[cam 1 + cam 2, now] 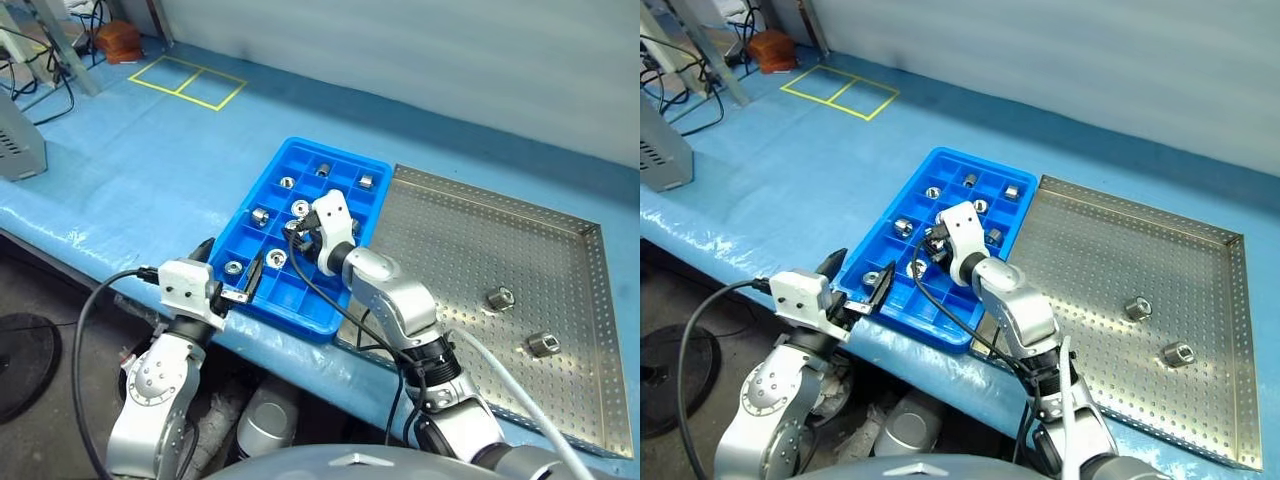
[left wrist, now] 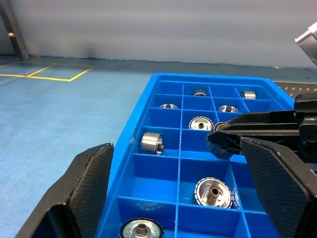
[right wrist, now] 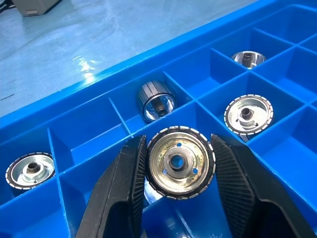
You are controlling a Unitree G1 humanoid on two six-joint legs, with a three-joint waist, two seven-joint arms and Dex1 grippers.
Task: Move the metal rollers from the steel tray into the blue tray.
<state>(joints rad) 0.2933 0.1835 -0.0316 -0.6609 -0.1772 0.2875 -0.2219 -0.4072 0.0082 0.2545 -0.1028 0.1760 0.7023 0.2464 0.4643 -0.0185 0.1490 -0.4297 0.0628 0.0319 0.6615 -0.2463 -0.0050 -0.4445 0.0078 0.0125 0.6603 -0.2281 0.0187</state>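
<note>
1. Right hand [image 3: 179, 171] pinched one roller [image 3: 180, 162] by its rim between both fingers and hung just above the blue tray [image 1: 262, 196], over a middle compartment. If the fingers parted while it was off-centre, I judged the roller could strike a divider wall and tip into a neighbouring cell.
2. Nearby cells already held rollers, one lying on its side [image 3: 156, 101] and another flat [image 3: 248, 114]; a drop there would stack two in one cell or knock one askew.
3. Left hand [image 1: 232, 278] sat spread wide and empty at the tray's near edge; a nudge from it could slide the tray on the bench [image 1: 120, 190].
4. Two rollers [image 1: 500, 297] [image 1: 543, 344] remained in the steel tray [image 1: 590, 300], well apart from the hands; a fumbled release would delay fetching them.
</note>
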